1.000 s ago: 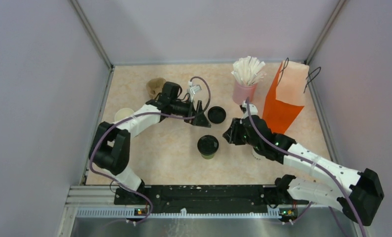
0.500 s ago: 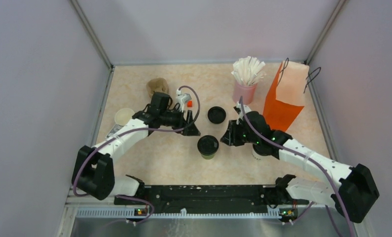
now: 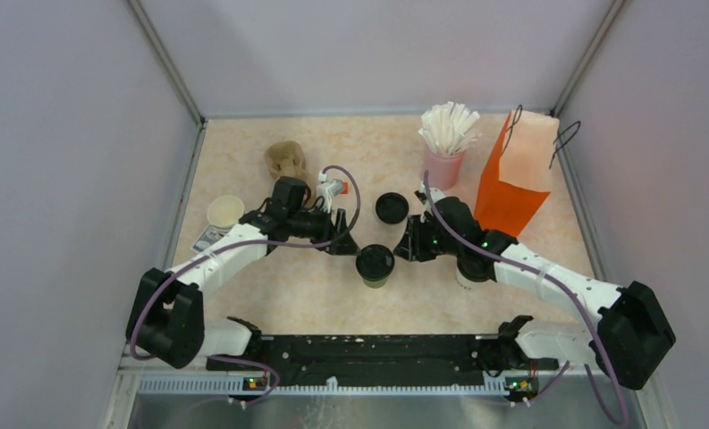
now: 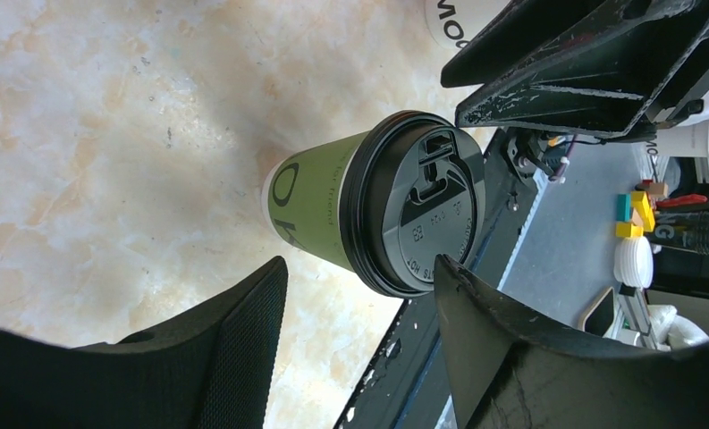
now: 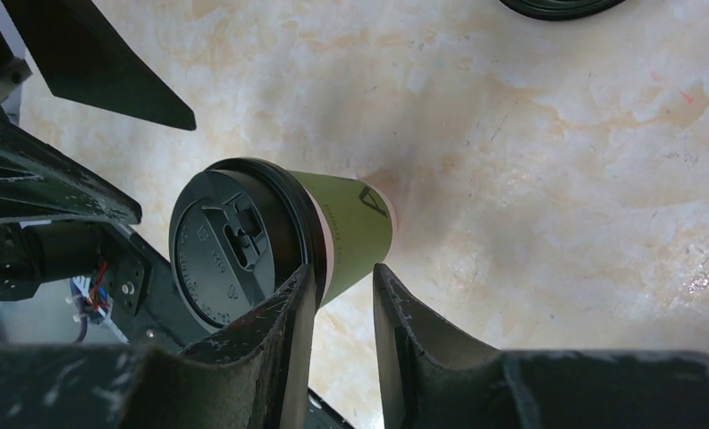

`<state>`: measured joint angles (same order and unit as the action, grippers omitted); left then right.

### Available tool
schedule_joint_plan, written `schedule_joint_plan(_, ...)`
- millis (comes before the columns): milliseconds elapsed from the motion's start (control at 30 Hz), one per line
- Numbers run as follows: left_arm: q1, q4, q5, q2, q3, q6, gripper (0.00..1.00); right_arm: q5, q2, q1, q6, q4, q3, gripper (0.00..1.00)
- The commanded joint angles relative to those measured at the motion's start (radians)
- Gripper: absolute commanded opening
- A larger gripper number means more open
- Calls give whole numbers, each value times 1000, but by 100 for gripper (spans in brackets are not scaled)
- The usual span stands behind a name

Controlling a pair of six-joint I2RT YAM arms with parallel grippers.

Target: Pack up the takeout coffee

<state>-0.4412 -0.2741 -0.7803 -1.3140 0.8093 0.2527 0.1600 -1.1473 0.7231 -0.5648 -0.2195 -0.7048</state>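
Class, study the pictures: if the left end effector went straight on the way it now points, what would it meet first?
Most likely the takeout coffee: it stands just ahead of the left end effector, framed between its open fingers. Exact depth is unclear.

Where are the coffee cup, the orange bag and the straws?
Lidded coffee cup (image 3: pixel 375 263): top view, its black lid.
Orange paper bag (image 3: pixel 504 198): top view, its orange side.
Pink cup of straws (image 3: pixel 443 168): top view, its pink wall.
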Motion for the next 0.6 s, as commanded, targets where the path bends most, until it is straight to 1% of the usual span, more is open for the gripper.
schedule_joint_plan(0, -14, 75, -30, -20, -7, 18, 66, 0, -5, -11, 11, 32, -61, 30)
schedule_joint_plan(367, -38, 88, 0, -68, -13, 14, 66, 6, 2, -11, 13, 21, -64, 30)
schedule_joint_plan(567, -40, 88, 7, -92, -13, 1, 58, 24, -20, -11, 10, 50, -48, 29)
